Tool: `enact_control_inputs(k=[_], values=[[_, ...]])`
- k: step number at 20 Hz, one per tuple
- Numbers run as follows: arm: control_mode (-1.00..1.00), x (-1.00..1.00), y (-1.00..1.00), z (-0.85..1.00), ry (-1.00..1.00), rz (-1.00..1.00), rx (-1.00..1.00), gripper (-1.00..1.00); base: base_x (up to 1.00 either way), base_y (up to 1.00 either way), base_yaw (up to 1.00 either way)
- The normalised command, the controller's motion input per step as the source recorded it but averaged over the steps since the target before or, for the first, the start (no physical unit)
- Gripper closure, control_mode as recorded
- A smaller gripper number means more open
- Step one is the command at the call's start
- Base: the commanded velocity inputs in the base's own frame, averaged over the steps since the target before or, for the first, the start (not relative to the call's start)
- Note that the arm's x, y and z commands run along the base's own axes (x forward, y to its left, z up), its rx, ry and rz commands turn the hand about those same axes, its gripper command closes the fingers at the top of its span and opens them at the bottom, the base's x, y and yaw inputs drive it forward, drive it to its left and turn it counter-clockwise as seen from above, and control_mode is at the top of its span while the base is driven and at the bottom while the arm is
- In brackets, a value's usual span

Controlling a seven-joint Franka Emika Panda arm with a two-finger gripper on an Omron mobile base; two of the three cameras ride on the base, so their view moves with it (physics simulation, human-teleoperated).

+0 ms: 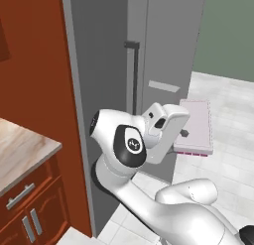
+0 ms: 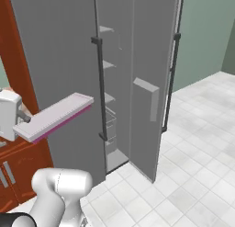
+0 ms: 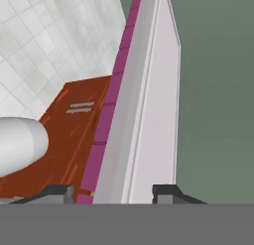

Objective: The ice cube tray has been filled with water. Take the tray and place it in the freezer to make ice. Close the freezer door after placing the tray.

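Ice cube tray held level in the air, waiting to go into the open freezer

Ice cube tray point(image 2: 55, 116) is hanging above the floor tiles, gripped at one short end and reaching out toward the freezer point(image 2: 69, 51). It is a thin, flat, pale lavender-white slab with a brighter magenta band running along its underside edge; in the base views it is lying close to level. The gripper point(image 3: 114, 192) is pinching it, with a dark fingertip point(image 3: 171, 193) sitting on either side of the slab's thickness in the hand view.

Since the tray is said to be carrying water, the carry is best done slowly, with the tray kept flat and the wrist not rolling. It is standing well apart from the shelves, so I judge most of the approach is yet to come.

The freezer door point(image 2: 151, 83) is standing swung open, its dark bar handle point(image 2: 170, 70) on its far side, and grey shelves point(image 2: 109, 98) are showing in the gap. That gap looks narrow, so feeding the tray in end first, clear of the door's inner shelf, seems wisest. Red-brown wooden cabinets point(image 1: 30, 204) are standing beside the freezer.
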Motion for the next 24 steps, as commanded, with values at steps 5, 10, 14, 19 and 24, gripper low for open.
enact_control_inputs(k=[5, 10, 14, 19, 24], values=[[1.00, 0.00, 0.00, 0.00, 0.00, 0.00, 0.00, 1.00, 0.26, -0.51, 0.14], [1.00, 0.00, 0.00, 0.00, 0.00, 0.00, 0.00, 1.00, 0.34, -0.44, 0.07], [1.00, 0.00, 0.00, 0.00, 0.00, 0.00, 0.00, 1.00, 0.26, -0.53, 0.12], [1.00, 0.00, 0.00, 0.00, 0.00, 0.00, 0.00, 1.00, 0.39, -0.38, 0.29], [1.00, 0.00, 0.00, 0.00, 0.00, 0.00, 0.00, 1.00, 0.36, -0.38, 0.42]])
